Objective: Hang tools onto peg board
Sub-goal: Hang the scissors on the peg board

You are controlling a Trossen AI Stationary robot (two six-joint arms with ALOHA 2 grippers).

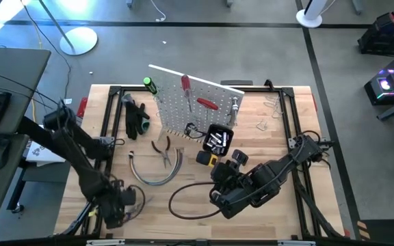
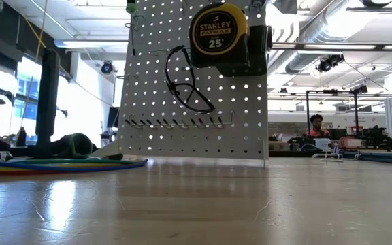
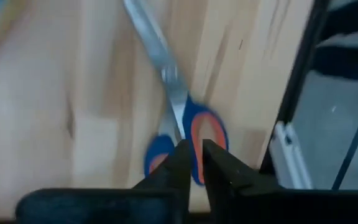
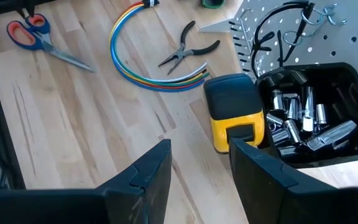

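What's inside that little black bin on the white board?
The black bin on the peg board holds a heap of shiny metal sockets. Whatever lies beneath that heap is covered.

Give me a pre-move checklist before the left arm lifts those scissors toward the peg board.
1. Left gripper lined up on the scissors: not yet, fingers are still moving above the handles.
2. Firm hold on the scissors: cannot tell.
3. Scissors lying flat on the table: ok.
4. Right gripper out of the way: ok, open, by the tape measure.
5. Peg board upright: ok.
6. Free hook for the scissors: cannot tell.
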